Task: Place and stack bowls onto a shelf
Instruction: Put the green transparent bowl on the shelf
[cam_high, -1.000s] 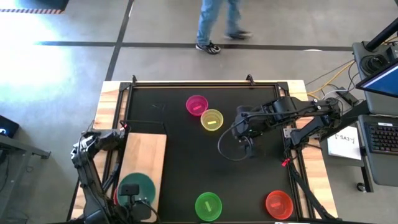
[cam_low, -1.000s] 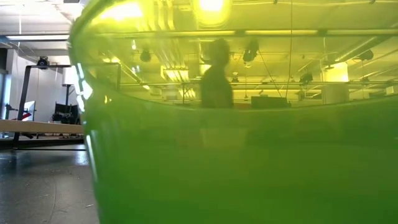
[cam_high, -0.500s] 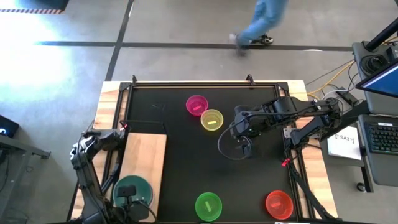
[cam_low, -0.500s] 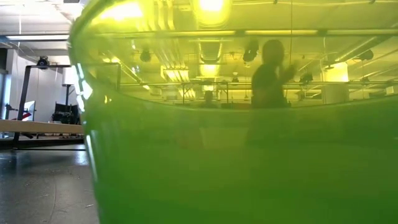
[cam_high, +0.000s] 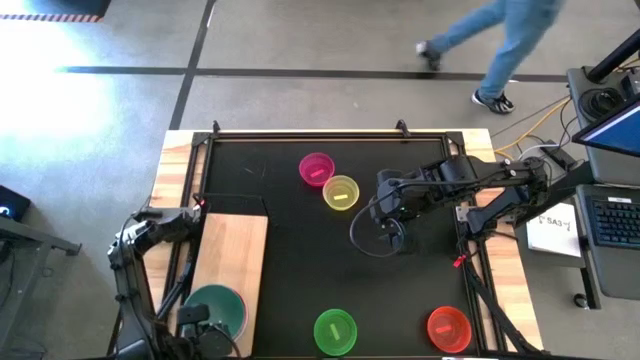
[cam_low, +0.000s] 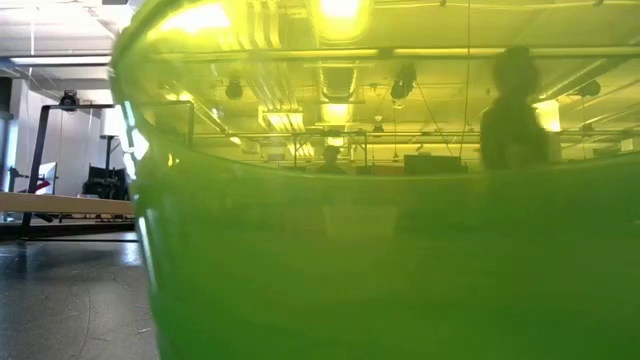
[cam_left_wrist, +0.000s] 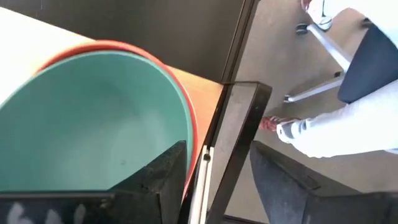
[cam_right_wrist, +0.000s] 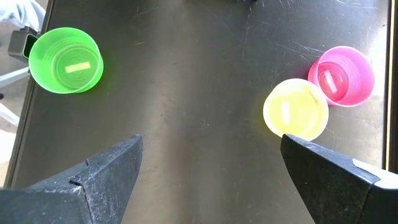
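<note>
A teal-green bowl sits nested in a red bowl on the near end of the shelf. My left gripper is open at the bowls' near rim. One finger is over the teal-green bowl's inside and the other is outside; I cannot tell whether either touches. My right gripper hangs open over the black mat, to the right of a yellow bowl and a magenta bowl. A bright green bowl and another red bowl stand near the front edge.
The bright green bowl stands right before the low camera and fills its view. A black frame bar runs beside the shelf's near end. The black mat is bare between the bowls. A person walks past beyond the far edge.
My left gripper has drawn back a little toward the table's near edge, and more of the teal-green bowl's inside now shows on the shelf. The person behind the table has walked toward the right.
</note>
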